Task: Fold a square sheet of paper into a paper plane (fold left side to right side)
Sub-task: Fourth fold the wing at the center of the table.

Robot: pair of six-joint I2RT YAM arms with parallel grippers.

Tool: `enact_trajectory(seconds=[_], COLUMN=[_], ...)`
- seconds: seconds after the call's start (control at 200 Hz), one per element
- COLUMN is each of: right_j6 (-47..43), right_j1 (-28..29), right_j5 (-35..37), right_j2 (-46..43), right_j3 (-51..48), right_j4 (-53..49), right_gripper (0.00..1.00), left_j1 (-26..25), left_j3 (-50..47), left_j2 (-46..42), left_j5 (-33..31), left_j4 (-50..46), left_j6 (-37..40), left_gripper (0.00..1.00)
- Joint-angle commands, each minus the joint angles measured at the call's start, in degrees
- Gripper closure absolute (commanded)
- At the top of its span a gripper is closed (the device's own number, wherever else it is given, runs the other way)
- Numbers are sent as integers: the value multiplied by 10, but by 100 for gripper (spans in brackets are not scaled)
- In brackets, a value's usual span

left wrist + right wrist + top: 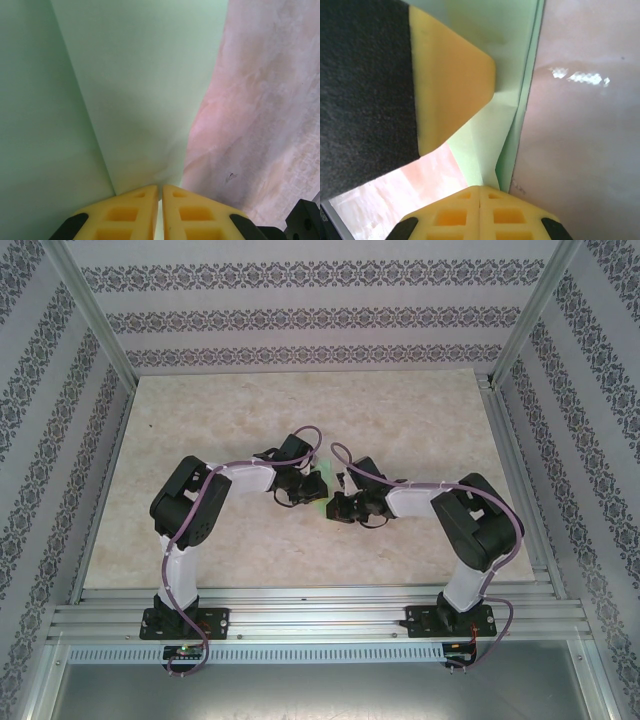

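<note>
The square sheet of paper, light green, is folded into the narrow pointed layers of the paper plane [322, 503] at the table's middle, mostly hidden between the two grippers. In the left wrist view the paper [140, 75] spreads up and left with a long crease, and my left gripper [160, 189] is shut on its near edge, a thin green strip between the yellow fingers. My left gripper [313, 490] meets my right gripper [341, 507] over it. In the right wrist view my right gripper [480, 190] is shut, its tips at the paper's [487, 135] pointed end; a left finger [450, 85] rests on the paper.
The marbled beige table [400, 420] spreads round the arms, bare beside the paper in both wrist views [270, 100] [580, 140]. Aluminium frame posts and patterned walls [560, 390] enclose it. A metal rail [320, 612] runs along the near edge.
</note>
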Motion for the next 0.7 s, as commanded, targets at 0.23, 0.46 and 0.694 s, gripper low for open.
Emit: enact_trajectory(seconds=[0.23, 0.46, 0.694], right_j6=[14, 8, 43], right_j1=[10, -5, -10], right_j5=[-21, -49, -44], right_j2=[-30, -85, -57], right_j3=[-68, -18, 7], right_j4=[-67, -86, -3], right_gripper=[100, 100, 99], left_j1=[-12, -12, -13], left_j3=[-15, -16, -15], left_j2=[32, 29, 29], left_j5=[-38, -37, -35], left_j4=[-46, -46, -47], left_j6=[8, 8, 9], left_gripper=[86, 86, 86])
